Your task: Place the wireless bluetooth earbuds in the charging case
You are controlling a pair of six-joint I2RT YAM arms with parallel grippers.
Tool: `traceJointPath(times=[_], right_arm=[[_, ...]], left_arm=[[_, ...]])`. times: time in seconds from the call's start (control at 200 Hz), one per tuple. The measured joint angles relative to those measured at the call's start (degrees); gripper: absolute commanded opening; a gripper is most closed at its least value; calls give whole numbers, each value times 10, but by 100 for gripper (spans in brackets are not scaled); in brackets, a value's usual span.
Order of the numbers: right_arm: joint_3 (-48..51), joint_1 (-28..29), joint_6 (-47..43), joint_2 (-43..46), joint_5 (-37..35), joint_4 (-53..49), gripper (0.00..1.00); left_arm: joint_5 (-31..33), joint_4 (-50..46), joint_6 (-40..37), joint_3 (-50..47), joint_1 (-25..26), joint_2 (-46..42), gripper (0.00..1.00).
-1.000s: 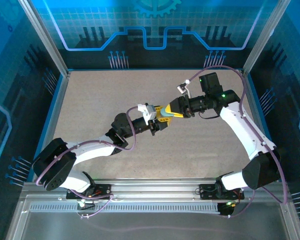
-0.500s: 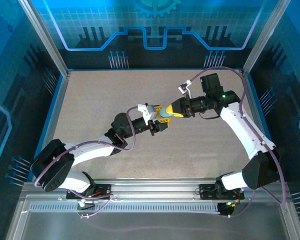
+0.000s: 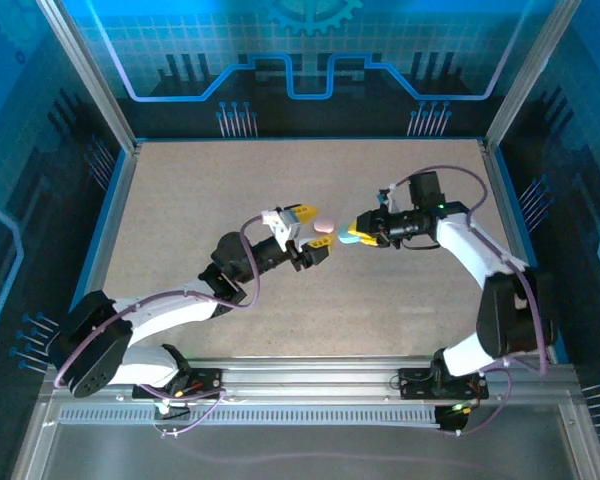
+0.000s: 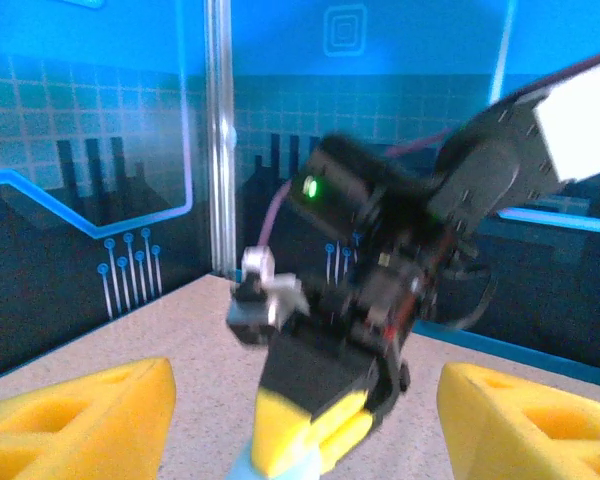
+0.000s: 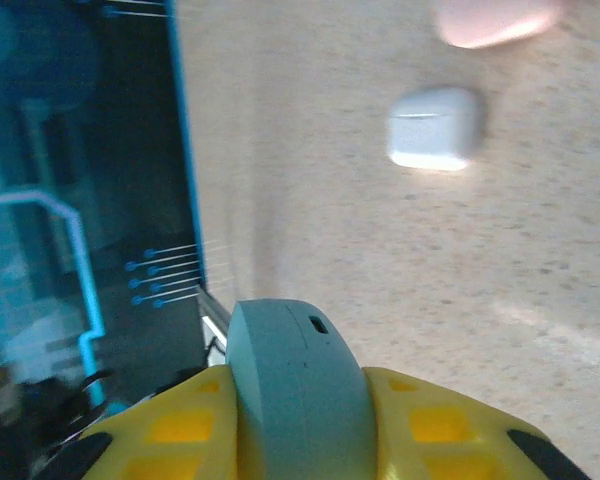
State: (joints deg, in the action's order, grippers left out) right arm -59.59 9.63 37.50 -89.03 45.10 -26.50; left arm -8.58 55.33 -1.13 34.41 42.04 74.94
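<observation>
The right fingers (image 5: 435, 430) pinched the light-blue case (image 5: 295, 395) over the desk (image 3: 180, 210). The left fingers (image 4: 85, 410) were spread, a pink piece (image 3: 323, 225) on the table well below them. The case probably needed holding level and steady, so the left arm could work on it.

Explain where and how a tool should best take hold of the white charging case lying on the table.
Probably from straight above, closing on its two opposite straighter sides. The white charging case lies flat on the table, apart from the pink case, low and round-edged, so a sideways approach would likely just push it.
</observation>
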Motion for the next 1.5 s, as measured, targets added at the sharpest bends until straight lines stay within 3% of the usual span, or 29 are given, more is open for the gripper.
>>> traceJointPath(times=[0.225, 0.545, 0.81, 1.116, 1.246, 1.356, 1.501], right_arm=[[21, 56, 12, -134, -31, 61, 18], [-7, 113, 21, -208, -46, 90, 22], [-24, 120, 7, -214, -61, 71, 46], [-42, 119, -34, -146, -153, -28, 67], [-72, 109, -53, -82, -229, -87, 68], [-80, 99, -72, 19, -359, -108, 71], [1, 93, -141, 190, -563, -18, 90]], left_arm=[[37, -21, -9, -1, -1, -23, 73], [57, -52, -10, -1, -3, -30, 74], [63, -62, -11, -1, -4, -30, 75], [79, -76, -19, -1, -14, -30, 79], [97, -100, -19, -1, -25, -31, 88], [129, -146, -19, -1, -49, -34, 97], [188, -240, 2, 3, -115, -35, 99]])
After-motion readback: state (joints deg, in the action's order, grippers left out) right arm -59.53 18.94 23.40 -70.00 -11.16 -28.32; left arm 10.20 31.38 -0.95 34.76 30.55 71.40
